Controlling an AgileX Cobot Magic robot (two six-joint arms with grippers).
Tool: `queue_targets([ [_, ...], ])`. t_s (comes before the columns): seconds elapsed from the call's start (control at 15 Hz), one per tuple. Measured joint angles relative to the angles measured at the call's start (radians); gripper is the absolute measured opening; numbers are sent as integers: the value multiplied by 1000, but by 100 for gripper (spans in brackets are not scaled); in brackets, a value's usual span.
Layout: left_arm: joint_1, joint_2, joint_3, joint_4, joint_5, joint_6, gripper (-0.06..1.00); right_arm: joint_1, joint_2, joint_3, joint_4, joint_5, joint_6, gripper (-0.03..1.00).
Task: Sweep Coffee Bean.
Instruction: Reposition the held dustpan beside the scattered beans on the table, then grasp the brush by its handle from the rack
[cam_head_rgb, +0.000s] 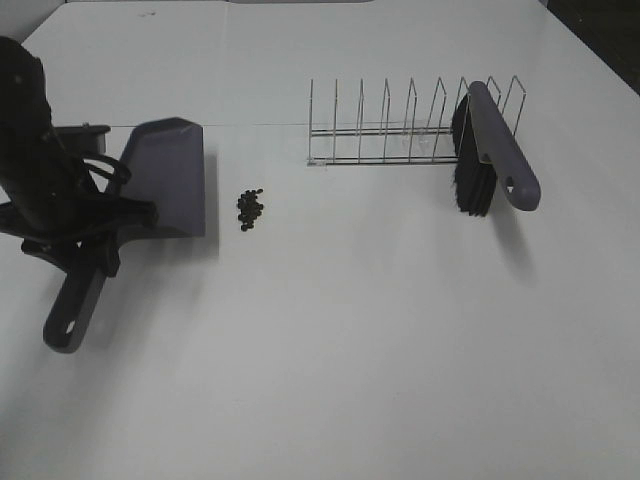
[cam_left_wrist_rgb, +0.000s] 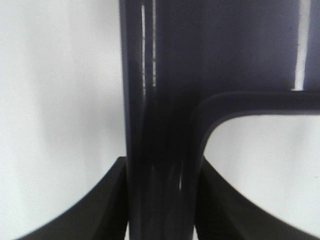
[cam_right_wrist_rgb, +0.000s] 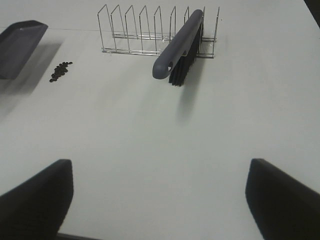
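Coffee bean (cam_head_rgb: 251, 208), dustpan (cam_head_rgb: 170, 175) (seemingly) in left hand (cam_left_wrist_rgb: 162, 170)

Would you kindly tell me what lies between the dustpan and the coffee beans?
Nothing: only a bare strip of white table separates the dustpan from the coffee beans, clearest in the exterior high view.

Robot test bench in a lab-like room

A plain white worktop (cam_head_rgb: 380, 350) fills every view, and at its far right corner it ends against a dark background. A few props are laid out on it, set apart as for a trial. There is a grey-purple dustpan (cam_head_rgb: 170, 175), with a small heap of coffee beans (cam_head_rgb: 250, 208) just beside its blade. A wire rack (cam_head_rgb: 385, 135) holds a brush (cam_head_rgb: 500, 150) leaning in one of its end slots. A black robot arm (cam_head_rgb: 35, 150) stands over the dustpan's handle.
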Motion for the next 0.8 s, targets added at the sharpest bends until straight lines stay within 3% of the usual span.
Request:
queue_targets([
  [0.27, 0, -63, 0, 9, 8, -3, 32, 0, 92, -12, 0, -43, 0, 77],
  [0.53, -2, -63, 0, 11, 13, 9, 32, 0, 450, -49, 16, -314, -51, 76],
  [0.8, -2, -63, 0, 11, 15, 16, 32, 0, 855, -245, 31, -366, -131, 76],
])
